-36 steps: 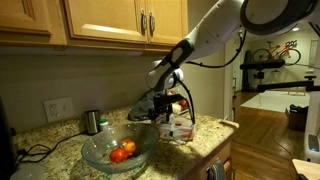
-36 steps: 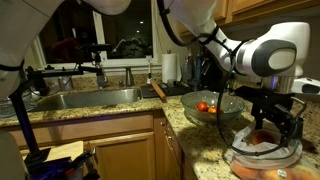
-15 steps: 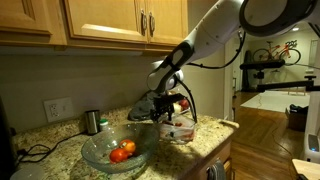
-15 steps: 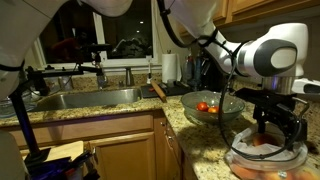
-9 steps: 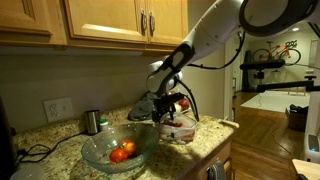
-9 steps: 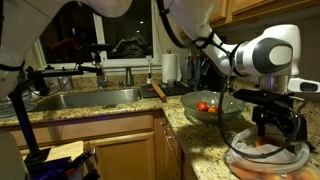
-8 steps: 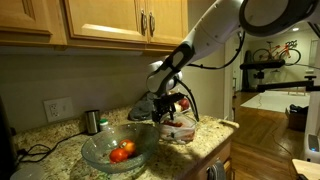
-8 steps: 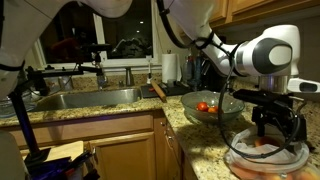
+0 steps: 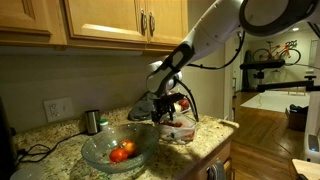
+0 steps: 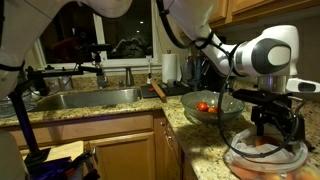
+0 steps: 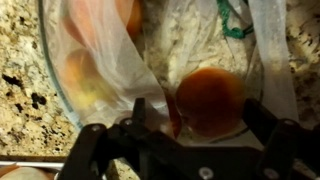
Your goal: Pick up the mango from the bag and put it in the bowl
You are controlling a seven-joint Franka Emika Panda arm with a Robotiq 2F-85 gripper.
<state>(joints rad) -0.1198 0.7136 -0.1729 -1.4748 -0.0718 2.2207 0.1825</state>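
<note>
hanging at the open mouth of the bag [image 9: 181,128], the jaws are down among its crinkled plastic in both exterior views. the bag lies on the speckled stone desk [image 9: 216,127] just beside the bowl [image 9: 93,156], apart from its rim. in the wrist view the jaws stand apart, one finger [image 11: 140,112] on each side of the mango [image 11: 210,98], an orange-red round fruit lying inside the bag. they are spread and not clamped. a gap shows at one finger, and whether the other touches the skin cannot be told. another pale orange fruit [image 11: 85,75] shows through the plastic, off to the side of the mango. the bowl itself holds two red-orange fruits [image 9: 122,151]. a small steel cup [image 9: 92,121] stands behind the bowl, on the side away from the bag, near the wall.
</note>
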